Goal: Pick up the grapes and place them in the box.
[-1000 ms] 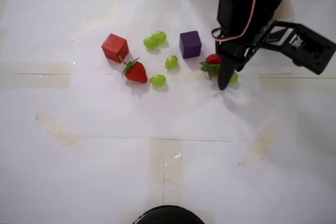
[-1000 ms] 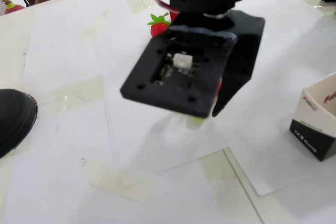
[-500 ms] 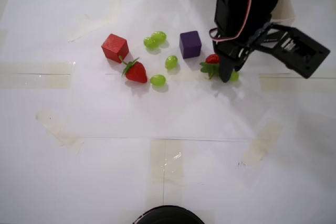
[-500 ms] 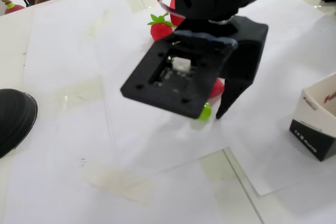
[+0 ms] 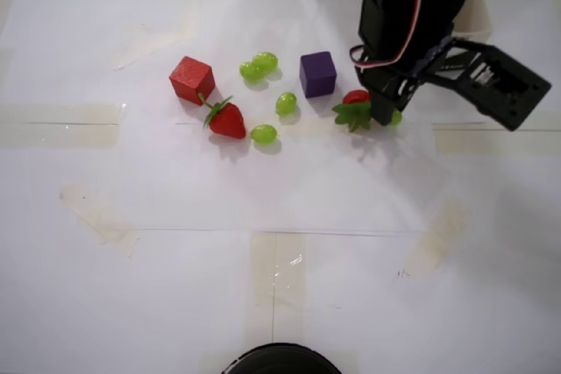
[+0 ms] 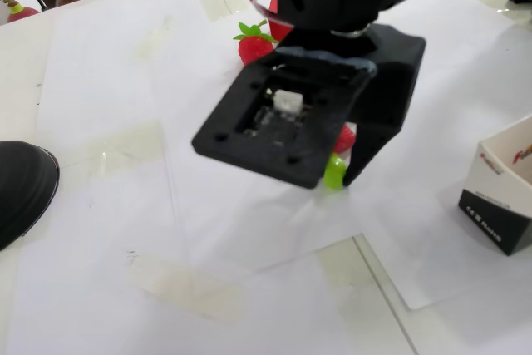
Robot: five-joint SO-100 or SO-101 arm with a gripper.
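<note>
- Gripper point(image 6: 339, 174): black arm enters the overhead view from the top right, and its tip reaches down to the paper just right of the purple cube.
- Jaws: nearly closed around one grape point(image 6: 334, 171). In the fixed view the grape sits between the flat camera plate and the pointed black finger point(image 6: 366, 151), touching both. Whether it is lifted off the paper, cannot tell.
- The same grape shows in the overhead view only as a green sliver point(image 5: 396, 116) at the right edge of the arm tip.
- Strawberry point(image 5: 354, 108), leaves pointing left, lies just beside that grape on its left; it is partly under the arm.
- Other grapes, overhead view: a touching pair point(image 5: 259, 66) left of the purple cube point(image 5: 317, 74), a single one point(image 5: 286, 103) below and left of the cube, and a single one point(image 5: 263, 134) just right of the second strawberry point(image 5: 225, 118).
- Red cube point(image 5: 192, 80) stands at the upper left of the second strawberry, near its leaves.
- Box point(image 6: 504, 197): white carton with a black base band, at the right edge of the fixed view, well apart from the gripper; partly visible behind the arm at the upper right of the overhead view.
- Worktop point(image 5: 175, 286): covered in white paper sheets joined with clear tape.
- Dark round object point(image 5: 280, 359) sits at the bottom edge of the overhead view; identity unclear.
</note>
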